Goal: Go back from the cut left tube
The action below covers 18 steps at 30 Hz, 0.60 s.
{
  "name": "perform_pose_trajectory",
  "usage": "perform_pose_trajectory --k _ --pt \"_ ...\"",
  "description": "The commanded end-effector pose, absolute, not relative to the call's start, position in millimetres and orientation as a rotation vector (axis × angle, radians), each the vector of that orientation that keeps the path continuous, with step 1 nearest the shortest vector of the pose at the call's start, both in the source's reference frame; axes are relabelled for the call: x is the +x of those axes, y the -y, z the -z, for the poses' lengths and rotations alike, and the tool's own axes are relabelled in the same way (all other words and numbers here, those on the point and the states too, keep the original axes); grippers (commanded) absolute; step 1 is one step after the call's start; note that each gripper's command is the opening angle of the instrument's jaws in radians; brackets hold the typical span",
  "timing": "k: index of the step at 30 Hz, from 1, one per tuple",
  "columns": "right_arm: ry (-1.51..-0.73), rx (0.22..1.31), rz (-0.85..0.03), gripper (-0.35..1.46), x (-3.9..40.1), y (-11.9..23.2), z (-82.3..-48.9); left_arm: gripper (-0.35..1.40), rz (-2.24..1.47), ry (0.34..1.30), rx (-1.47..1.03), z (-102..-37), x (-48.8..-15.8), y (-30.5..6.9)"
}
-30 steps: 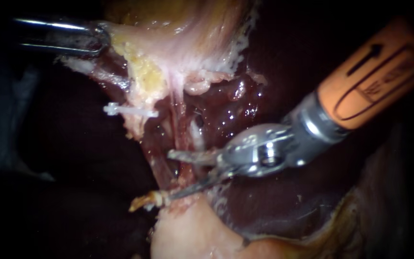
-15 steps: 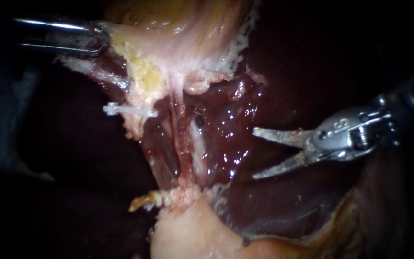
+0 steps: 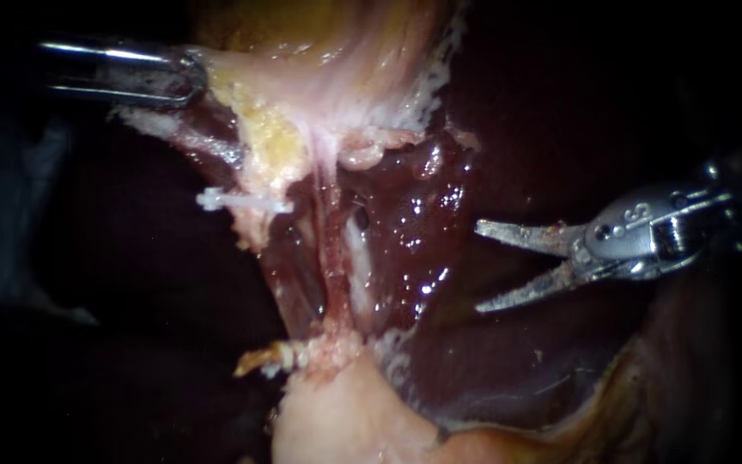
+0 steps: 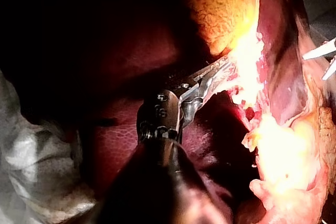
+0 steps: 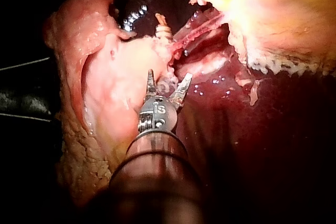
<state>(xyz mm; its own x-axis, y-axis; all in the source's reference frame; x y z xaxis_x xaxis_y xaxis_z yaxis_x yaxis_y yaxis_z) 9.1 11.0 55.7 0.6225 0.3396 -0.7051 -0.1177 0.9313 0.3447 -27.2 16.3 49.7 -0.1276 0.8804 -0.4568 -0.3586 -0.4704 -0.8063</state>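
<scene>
The cut left tube shows as two stumps. The upper stump carries a white clip (image 3: 242,202); the lower stump (image 3: 264,357) sits on the pale tissue below. A thin pink tube (image 3: 332,258) still runs between them, to their right. My right instrument (image 3: 479,267) is off to the right of the tubes over the dark liver (image 3: 427,215), its two blades open and holding nothing. It is also in the right wrist view (image 5: 169,74). My left instrument (image 3: 189,77) is at upper left, jaws shut on the gallbladder's pale edge (image 4: 239,72), holding it up.
The yellowish gallbladder (image 3: 337,51) fills the upper middle. A pale lump of tissue (image 3: 345,412) lies below the stumps. Liver surface (image 5: 273,145) spreads ahead of and beside my right instrument. White gauze (image 4: 37,156) lies beside the left shaft.
My right instrument has drawn back to the right, away from the tubes and the lower stump, blades open throughout. My left instrument has kept its grip.
</scene>
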Motion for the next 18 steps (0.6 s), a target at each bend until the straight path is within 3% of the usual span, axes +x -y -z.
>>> perform_pose_trajectory --k 1,18 --pt "-0.862 0.277 -0.267 1.45 9.2 -10.9 -55.8 -0.35 -1.748 0.657 -1.222 -50.1 -27.4 -16.2" --pt "-0.863 0.279 -0.266 1.45 9.1 -11.0 -56.0 -0.35 -1.754 0.668 -1.224 -52.1 -29.0 -15.6"
